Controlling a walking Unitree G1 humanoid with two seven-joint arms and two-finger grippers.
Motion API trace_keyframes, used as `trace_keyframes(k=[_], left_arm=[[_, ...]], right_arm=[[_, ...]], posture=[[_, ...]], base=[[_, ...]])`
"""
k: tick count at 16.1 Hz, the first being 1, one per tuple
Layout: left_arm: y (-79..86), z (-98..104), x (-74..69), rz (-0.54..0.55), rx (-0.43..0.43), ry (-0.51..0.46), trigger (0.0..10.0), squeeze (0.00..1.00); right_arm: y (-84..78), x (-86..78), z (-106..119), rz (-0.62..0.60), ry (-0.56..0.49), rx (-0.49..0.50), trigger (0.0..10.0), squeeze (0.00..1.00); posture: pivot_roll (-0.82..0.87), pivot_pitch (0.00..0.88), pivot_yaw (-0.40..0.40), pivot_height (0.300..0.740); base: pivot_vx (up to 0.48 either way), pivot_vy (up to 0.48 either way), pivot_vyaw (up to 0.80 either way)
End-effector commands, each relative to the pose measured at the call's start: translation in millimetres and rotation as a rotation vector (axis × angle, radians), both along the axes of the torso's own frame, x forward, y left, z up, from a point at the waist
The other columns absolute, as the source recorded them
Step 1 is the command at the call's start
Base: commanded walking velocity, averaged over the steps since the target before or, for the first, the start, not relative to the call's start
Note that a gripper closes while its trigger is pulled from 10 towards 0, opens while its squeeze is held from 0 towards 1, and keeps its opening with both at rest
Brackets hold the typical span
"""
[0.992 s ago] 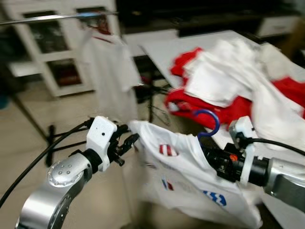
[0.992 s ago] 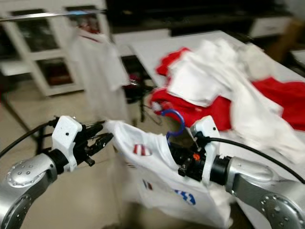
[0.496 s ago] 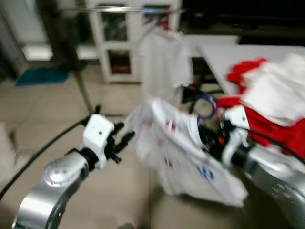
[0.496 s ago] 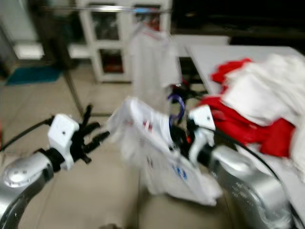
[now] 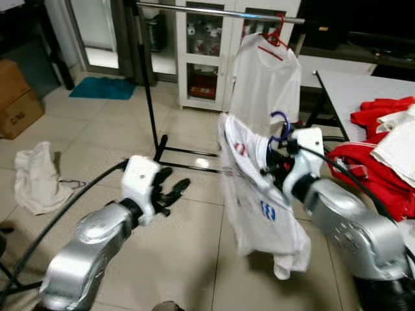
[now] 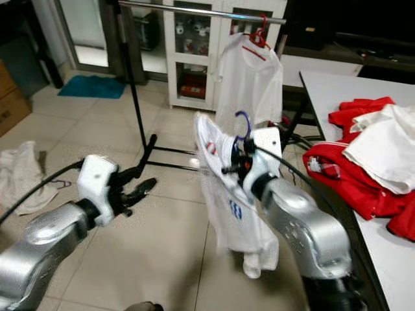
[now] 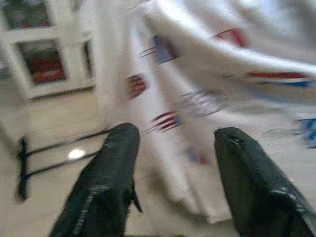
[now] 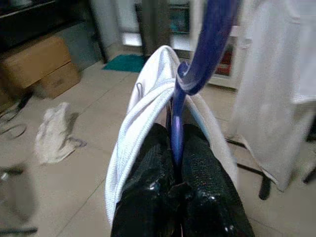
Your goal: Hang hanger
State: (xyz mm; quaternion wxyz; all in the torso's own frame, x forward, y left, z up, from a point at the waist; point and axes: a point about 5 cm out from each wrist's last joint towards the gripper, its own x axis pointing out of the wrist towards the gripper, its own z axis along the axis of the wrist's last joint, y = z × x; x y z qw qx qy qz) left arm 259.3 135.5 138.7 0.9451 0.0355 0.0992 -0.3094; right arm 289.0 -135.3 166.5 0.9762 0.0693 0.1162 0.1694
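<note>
The robot has turned from the clothes table (image 5: 363, 81) toward the garment rail (image 5: 214, 11); right gripper (image 8: 175, 163) still clamps the blue hanger (image 8: 197, 64) carrying a white T-shirt (image 5: 259, 207), left gripper (image 5: 170, 192) spread, empty.

The robot has turned left, away from the tabletop (image 5: 363, 81), and now faces the clothes rail (image 5: 220, 11). The right pincer (image 5: 271, 163) has carried the blue hanger (image 5: 280, 124) with its white shirt (image 5: 259, 201) nearer the rail.
</note>
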Motion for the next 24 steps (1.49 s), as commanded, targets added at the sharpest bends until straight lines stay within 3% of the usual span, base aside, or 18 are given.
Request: trace_keyframes(k=[1, 3, 6, 7, 8, 10, 12, 14, 16, 19, 20, 21, 22, 24], left_arm=[[-10.1, -2, 2.8, -0.057, -0.013, -0.003, 10.0, 1.00], [-15.7, -4, 11.1, -0.078, -0.021, -0.011, 10.0, 1.00], [-15.8, 9, 31.1, -0.023, -0.107, -0.054, 10.0, 1.00], [-13.7, 13, 36.8, -0.003, -0.152, -0.050, 10.0, 0.42], [-10.5, 15, 41.3, 0.008, -0.171, -0.053, 10.0, 0.00], [-4.3, 22, 50.5, -0.035, -0.225, -0.056, 10.0, 0.00], [-4.2, 24, 55.7, -0.069, -0.227, -0.043, 10.0, 0.00], [-9.6, 30, 61.4, -0.125, -0.323, -0.013, 10.0, 0.00], [-18.2, 39, 62.1, -0.211, -0.385, -0.009, 10.0, 0.00], [-21.1, 37, 65.7, -0.205, -0.377, 0.011, 10.0, 0.00], [-18.1, 32, 70.2, -0.164, -0.355, 0.024, 4.4, 0.00], [-17.5, 31, 70.8, -0.160, -0.362, 0.028, 1.3, 0.00], [-17.3, 32, 70.9, -0.159, -0.370, 0.026, 0.0, 0.00], [-19.3, 32, 67.4, -0.172, -0.391, 0.020, 0.0, 0.00]], right_arm=[[-4.7, 5.9, 4, -0.068, -0.014, 0.028, 10.0, 0.00], [3.3, 10.1, 12, -0.054, -0.024, 0.123, 10.0, 0.00], [11.5, 10.9, 21, 0.019, -0.055, 0.111, 10.0, 0.00], [13.5, 9.3, 23, 0.050, -0.064, 0.119, 10.0, 0.00], [15.4, 7.1, 26, 0.085, -0.076, 0.139, 10.0, 0.00], [20.4, -0.5, 35, 0.208, -0.123, 0.134, 10.0, 0.00], [22.0, -2.6, 38, 0.253, -0.142, 0.114, 10.0, 0.00], [26.1, -6.8, 41, 0.317, -0.168, 0.078, 10.0, 0.00], [27.3, -8.0, 39, 0.335, -0.178, -0.004, 10.0, 0.00], [26.8, -8.0, 36, 0.332, -0.178, -0.034, 10.0, 0.00], [27.7, -8.9, 37, 0.336, -0.184, -0.019, 10.0, 0.00], [27.7, -9.3, 38, 0.339, -0.187, -0.020, 10.0, 0.00], [27.5, -9.5, 38, 0.340, -0.189, -0.020, 10.0, 0.00], [26.7, -8.9, 37, 0.335, -0.189, -0.024, 10.0, 0.00]], posture=[[0.05, 0.010, -0.047, 0.740], [0.04, 0.005, -0.039, 0.740], [0.04, 0.000, -0.031, 0.740], [0.03, 0.000, -0.030, 0.740], [0.03, 0.000, -0.030, 0.740], [0.03, 0.000, -0.029, 0.740], [0.04, 0.000, -0.028, 0.740], [0.04, 0.000, -0.028, 0.740], [0.03, 0.000, -0.014, 0.740], [0.03, 0.000, -0.009, 0.740], [0.03, 0.000, -0.009, 0.740], [0.03, 0.000, -0.010, 0.740], [0.03, 0.000, -0.010, 0.740], [0.03, 0.000, -0.012, 0.740]], base=[[0.000, 0.000, 0.00], [0.000, 0.000, 0.00], [0.000, 0.000, 0.00], [0.000, 0.000, 0.00], [0.000, 0.000, 0.00], [0.000, 0.000, 0.00], [0.000, 0.000, 0.00], [0.000, 0.000, 0.00], [0.000, 0.000, 0.00], [0.000, 0.000, 0.00], [0.000, 0.000, 0.00], [0.000, 0.000, 0.00], [0.000, 0.000, 0.00], [0.000, 0.000, 0.00]])
